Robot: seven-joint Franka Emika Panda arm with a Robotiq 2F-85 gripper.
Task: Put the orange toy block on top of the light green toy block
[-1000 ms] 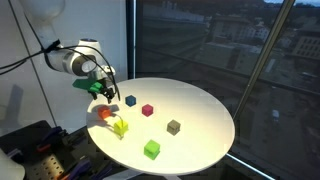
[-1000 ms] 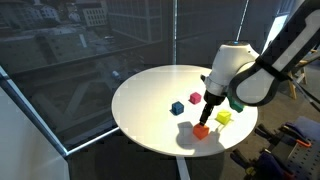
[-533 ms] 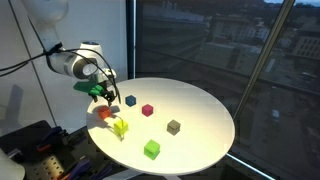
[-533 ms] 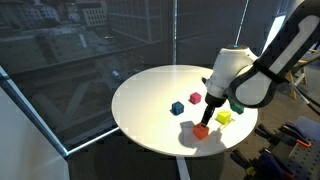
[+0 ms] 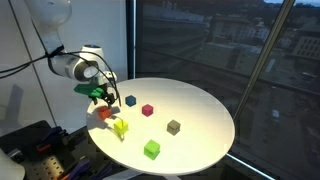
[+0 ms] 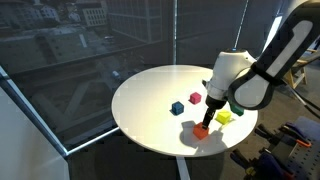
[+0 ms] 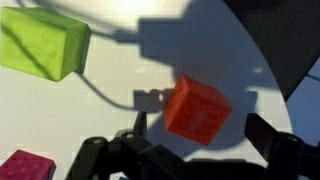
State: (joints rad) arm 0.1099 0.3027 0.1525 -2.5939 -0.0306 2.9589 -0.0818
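White round table (image 5: 195, 115): gripper (image 6: 208, 117), jaws spread, straddles orange block (image 7: 197, 110); lime block (image 7: 45, 45) near.

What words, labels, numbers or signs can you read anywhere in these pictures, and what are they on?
None can be read.
The orange toy block, light green toy block and table show no legible writing.
The robot arm is too small and blurred to show any mark.

Pincer (image 6: 207, 118) pointing straight down, jaws spread apart
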